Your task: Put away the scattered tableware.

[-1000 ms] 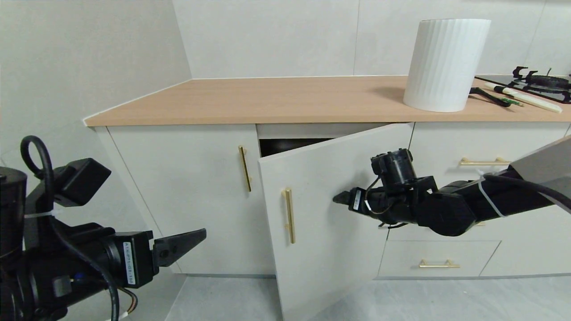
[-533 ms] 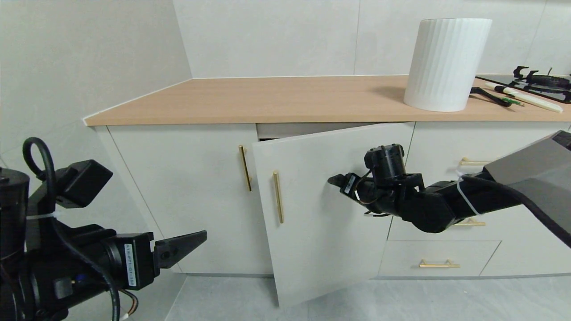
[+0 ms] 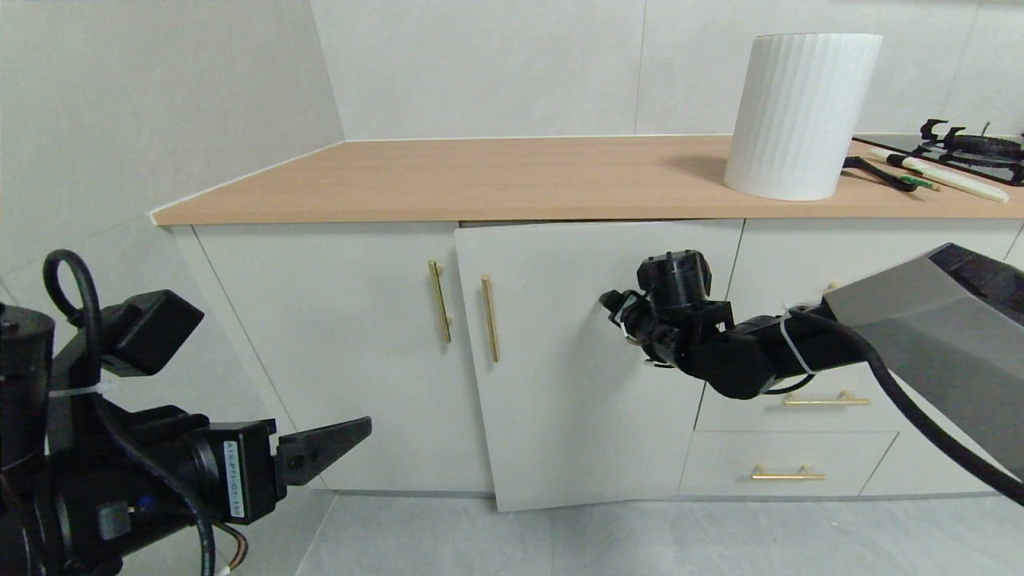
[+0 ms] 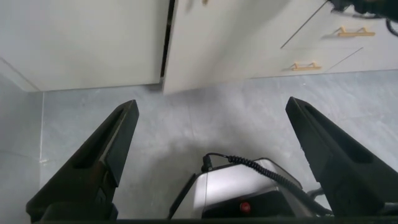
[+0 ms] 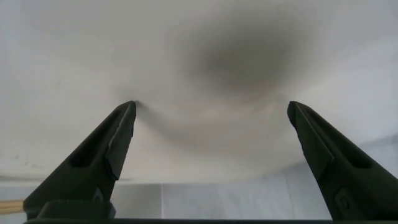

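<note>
The white cabinet door (image 3: 576, 376) under the counter stands almost flush with its frame, and its brass handle (image 3: 489, 318) sits next to the neighbouring door's handle (image 3: 438, 302). My right gripper (image 3: 610, 302) is open, with its fingertips against the door's face (image 5: 211, 68) and nothing held. My left gripper (image 3: 362, 430) hangs low at the left, open and empty above the grey floor (image 4: 205, 118). Scattered utensils (image 3: 920, 172), one with a black handle and one with a white handle, lie on the wooden counter (image 3: 480, 180) at the far right.
A tall white ribbed container (image 3: 800, 116) stands on the counter beside the utensils. A black stove grate (image 3: 972, 146) is at the far right edge. Drawers with brass handles (image 3: 788, 474) sit to the right of the door. A wall closes off the left side.
The cabinet door has swung from partly open to nearly shut, with my right gripper moving forward and up against its face. My left arm has stayed where it was.
</note>
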Robot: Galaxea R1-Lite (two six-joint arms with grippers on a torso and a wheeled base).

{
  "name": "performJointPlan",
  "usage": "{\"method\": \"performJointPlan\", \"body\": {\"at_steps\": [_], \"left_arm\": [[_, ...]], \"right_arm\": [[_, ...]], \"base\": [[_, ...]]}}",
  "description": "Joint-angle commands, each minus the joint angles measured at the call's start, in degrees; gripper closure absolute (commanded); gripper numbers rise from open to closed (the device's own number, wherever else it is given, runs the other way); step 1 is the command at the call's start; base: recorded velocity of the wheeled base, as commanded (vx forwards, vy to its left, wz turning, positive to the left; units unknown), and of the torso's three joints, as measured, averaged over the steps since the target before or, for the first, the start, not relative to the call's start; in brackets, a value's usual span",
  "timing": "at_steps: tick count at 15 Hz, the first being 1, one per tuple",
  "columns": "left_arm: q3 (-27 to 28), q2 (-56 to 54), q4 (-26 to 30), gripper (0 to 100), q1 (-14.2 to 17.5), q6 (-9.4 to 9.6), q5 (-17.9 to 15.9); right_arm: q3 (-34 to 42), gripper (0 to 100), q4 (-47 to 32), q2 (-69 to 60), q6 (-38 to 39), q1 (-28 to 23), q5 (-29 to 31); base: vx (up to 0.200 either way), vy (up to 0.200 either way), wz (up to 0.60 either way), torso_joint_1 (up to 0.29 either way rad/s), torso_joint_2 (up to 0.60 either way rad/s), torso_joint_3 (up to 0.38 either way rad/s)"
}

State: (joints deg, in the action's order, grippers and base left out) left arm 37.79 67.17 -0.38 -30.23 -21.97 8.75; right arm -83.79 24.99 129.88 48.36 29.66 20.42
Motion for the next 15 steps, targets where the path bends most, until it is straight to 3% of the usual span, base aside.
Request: {"method": "performJointPlan", "body": {"at_steps": [1,12,15], "left_arm": [[-0.09,0.15,-0.06,0,0.00,-0.01,0.04],[-0.09,0.24,-0.06,0,0.00,-0.01,0.04],[-0.09,-0.37,-0.24,0,0.00,-0.01,0.12]], "right_arm": [[-2.96,0,-0.03,2.66,0.16,-0.83,1.82],[-2.17,0,-0.21,0.46,0.24,-1.45,2.26],[11.19,0,-0.21,-13.78,-0.64,0.05,-4.42]], "base": [[0.000,0.000,0.00,0.000,0.00,0.000],[0.000,0.000,0.00,0.000,0.00,0.000],[0.000,0.000,0.00,0.000,0.00,0.000]]}}
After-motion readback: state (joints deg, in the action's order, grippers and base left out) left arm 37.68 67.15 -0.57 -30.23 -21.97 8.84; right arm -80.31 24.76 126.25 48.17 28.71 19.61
